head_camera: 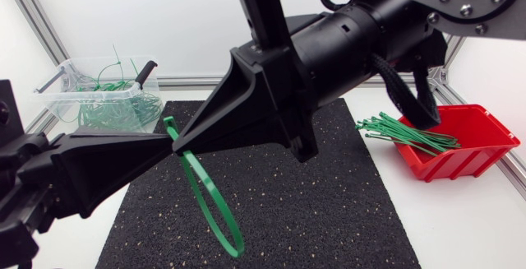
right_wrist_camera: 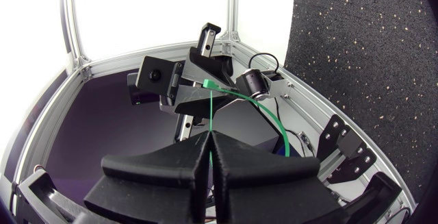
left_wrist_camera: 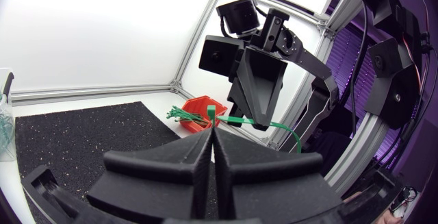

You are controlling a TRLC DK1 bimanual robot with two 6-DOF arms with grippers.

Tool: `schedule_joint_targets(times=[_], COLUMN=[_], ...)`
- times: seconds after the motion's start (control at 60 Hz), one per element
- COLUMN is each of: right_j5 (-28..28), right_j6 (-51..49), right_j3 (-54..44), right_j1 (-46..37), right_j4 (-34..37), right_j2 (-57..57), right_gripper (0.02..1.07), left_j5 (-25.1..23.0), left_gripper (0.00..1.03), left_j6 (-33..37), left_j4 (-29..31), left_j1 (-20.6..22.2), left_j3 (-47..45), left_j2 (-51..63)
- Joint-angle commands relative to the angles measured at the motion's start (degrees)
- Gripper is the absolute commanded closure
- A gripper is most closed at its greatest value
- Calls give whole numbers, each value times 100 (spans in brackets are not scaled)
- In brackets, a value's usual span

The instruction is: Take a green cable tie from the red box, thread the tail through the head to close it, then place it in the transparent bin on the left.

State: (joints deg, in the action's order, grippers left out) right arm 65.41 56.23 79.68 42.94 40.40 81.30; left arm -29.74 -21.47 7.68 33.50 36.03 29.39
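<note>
2 arms (head_camera: 82, 166) (head_camera: 370, 30), 1 looped tie (head_camera: 215, 211), 1 red box (head_camera: 485, 141), 1 transp. bin (head_camera: 62, 80)

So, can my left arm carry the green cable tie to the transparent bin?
Probably not yet: the right gripper is shut on the green cable tie too. The way to the transparent bin looks free.

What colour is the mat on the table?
The mat is black with pale speckles; the head view shows it best.

- green cable tie (head_camera: 171, 129): looped, hanging above black mat's (head_camera: 312, 203) left half, head uppermost
- red box (head_camera: 468, 141): right of mat, spare ties (head_camera: 403, 133) poking out
- transparent bin (head_camera: 62, 80): off mat's far-left corner
</note>
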Motion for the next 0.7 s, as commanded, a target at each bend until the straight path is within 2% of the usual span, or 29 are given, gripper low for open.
schedule_joint_targets(times=[0.0, 0.683], right_j5=[25, 25], right_j6=[178, 213], right_j3=[-84, -181], right_j1=[-31, -66], right_j4=[-59, -226], right_j2=[79, 79], right_gripper=[102, 102], left_j5=[-76, -6], left_gripper=[100, 100], left_j6=[-138, 20], left_j4=[5, -197], left_j1=[-10, 34], left_j3=[-61, -298], left_j2=[-47, -73])
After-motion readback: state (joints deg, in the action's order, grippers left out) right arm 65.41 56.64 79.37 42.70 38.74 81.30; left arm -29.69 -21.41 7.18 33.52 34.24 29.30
